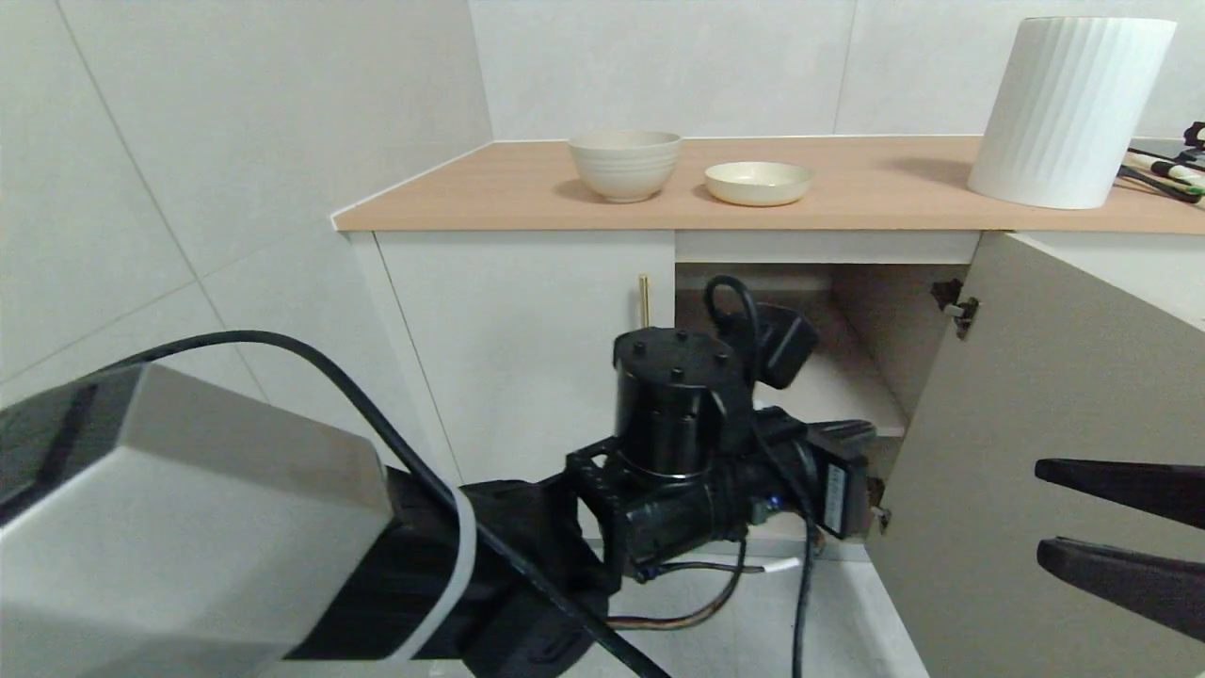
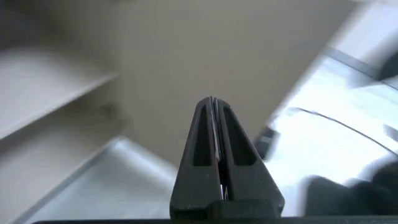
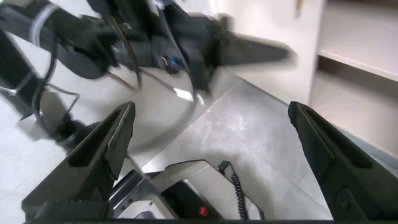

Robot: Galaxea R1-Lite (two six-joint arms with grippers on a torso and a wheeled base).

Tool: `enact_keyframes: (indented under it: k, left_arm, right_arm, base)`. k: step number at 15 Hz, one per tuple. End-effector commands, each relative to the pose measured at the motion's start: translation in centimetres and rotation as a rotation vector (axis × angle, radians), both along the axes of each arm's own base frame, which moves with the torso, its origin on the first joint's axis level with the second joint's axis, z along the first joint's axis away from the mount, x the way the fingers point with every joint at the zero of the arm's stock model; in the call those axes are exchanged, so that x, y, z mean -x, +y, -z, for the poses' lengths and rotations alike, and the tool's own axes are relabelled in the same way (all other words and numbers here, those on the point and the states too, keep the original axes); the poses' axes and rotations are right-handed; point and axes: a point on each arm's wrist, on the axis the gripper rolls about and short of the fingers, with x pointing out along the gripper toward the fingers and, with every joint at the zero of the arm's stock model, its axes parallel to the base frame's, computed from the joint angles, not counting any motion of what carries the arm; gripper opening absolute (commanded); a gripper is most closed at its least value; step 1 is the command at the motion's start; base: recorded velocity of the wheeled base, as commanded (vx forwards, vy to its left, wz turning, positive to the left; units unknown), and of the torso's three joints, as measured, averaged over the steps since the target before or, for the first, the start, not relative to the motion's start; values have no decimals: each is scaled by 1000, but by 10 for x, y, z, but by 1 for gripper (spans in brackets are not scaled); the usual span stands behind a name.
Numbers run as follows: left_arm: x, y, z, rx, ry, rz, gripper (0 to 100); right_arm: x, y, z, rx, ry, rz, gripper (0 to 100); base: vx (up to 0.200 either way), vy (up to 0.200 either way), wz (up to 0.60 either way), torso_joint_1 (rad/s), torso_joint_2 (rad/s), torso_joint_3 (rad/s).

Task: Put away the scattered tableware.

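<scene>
Bowl (image 1: 625, 165) and dish (image 1: 759, 182) sit on top of the cupboard (image 1: 527, 320). The left claw (image 2: 212, 102) is pressed together at the cupboard's open mouth, the right claw (image 1: 1037, 508) spread apart. Best rise clear, open up, grip the bowl's rim squarely.

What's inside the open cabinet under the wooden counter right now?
A pale shelf and the side wall's metal hinge are visible. The left arm's black wrist covers the space below the shelf.
</scene>
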Motion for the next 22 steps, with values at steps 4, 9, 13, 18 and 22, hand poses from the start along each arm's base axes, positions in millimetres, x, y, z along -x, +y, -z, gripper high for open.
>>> enact_keyframes:
  k: [4, 9, 13, 18, 22]
  left_arm:
    - [17, 102, -20, -16, 22, -143, 0]
    - [40, 196, -42, 21, 4, -215, 0]
    - [41, 214, -48, 18, 16, -229, 0]
    - [36, 218, -39, 2, 44, -250, 0]
    - [39, 220, -43, 12, 24, -258, 0]
  right_arm:
    - [-15, 6, 4, 32, 38, 48, 100]
    - [-54, 31, -14, 47, 51, 45, 100]
    - [-86, 50, -28, 50, 57, 46, 100]
    - [-104, 56, -14, 89, 103, 110, 100]
    - [-104, 55, -13, 92, 109, 118, 100]
  base:
    - [0, 0, 0, 0, 0, 0]
    - [0, 0, 0, 0, 0, 0]
    - [0, 0, 0, 0, 0, 0]
    - [0, 0, 0, 0, 0, 0]
    - [0, 0, 0, 0, 0, 0]
